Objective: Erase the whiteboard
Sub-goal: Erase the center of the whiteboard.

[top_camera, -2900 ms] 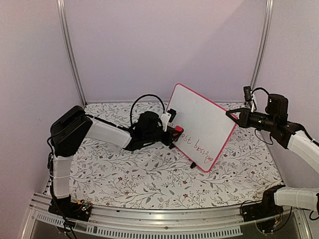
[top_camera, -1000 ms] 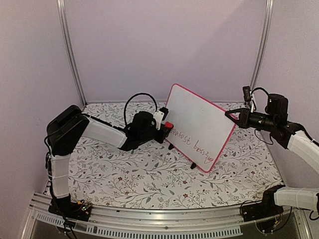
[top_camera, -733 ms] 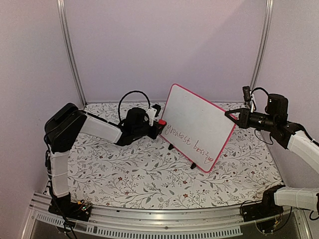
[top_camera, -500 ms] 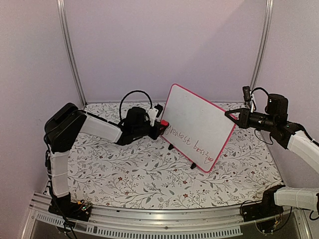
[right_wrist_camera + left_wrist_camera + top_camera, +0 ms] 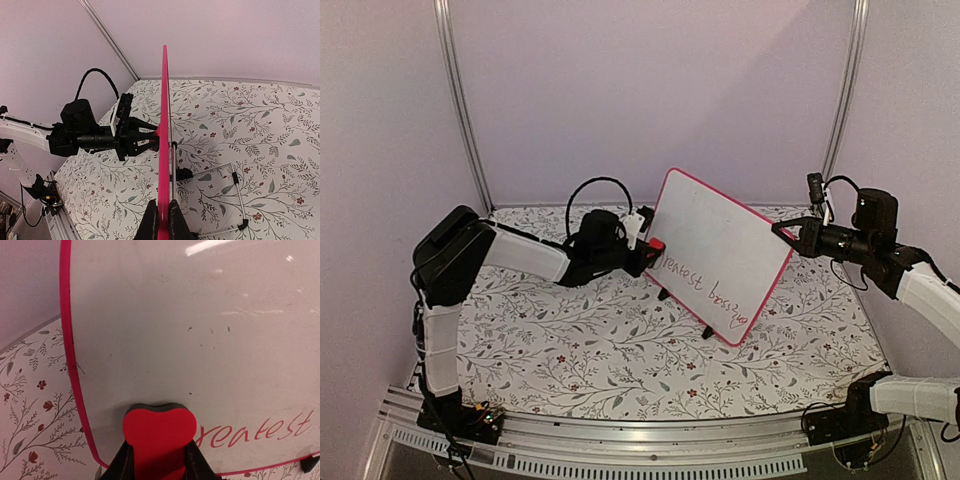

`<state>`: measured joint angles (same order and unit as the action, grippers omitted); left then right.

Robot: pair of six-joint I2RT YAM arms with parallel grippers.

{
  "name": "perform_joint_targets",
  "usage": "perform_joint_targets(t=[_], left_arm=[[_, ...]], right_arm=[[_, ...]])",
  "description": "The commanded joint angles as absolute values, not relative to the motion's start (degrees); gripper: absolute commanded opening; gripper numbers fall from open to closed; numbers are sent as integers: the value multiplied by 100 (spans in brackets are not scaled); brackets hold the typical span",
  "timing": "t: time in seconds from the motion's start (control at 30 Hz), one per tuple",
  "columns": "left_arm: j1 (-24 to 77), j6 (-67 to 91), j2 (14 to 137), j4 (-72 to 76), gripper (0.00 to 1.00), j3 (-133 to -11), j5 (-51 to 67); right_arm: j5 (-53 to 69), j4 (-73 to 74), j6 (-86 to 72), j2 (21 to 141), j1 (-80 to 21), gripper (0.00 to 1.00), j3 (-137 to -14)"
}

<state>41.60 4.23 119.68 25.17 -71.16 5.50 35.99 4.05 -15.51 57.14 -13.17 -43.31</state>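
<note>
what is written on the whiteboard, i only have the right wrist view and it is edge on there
Observer: The left wrist view faces the whiteboard. The red handwriting along its lower part begins with "greatest".
Operator: is the eraser on the writing
Observer: Yes. The red eraser, clamped in the left gripper, looks pressed to the board over the first letter.
Operator: anything after that word
Observer: Yes. The top external view shows a second word running toward the board's lower corner, too small to read for sure.
</note>
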Motion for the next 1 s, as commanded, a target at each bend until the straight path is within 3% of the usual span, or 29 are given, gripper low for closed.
perform_joint_targets(t=[0.0, 0.6, 0.97], left_arm=[[4188, 455, 12221, 2304, 0, -7040, 430], [4175, 708, 12265, 2252, 0, -6712, 464], [4143, 653, 12266, 1925, 0, -7295, 524]], right_arm=[[4085, 892, -1408, 5827, -1454, 0, -4172], [4087, 903, -1406, 5810, -1451, 0, -4157], [4052, 916, -1418, 5757, -1458, 0, -4140]])
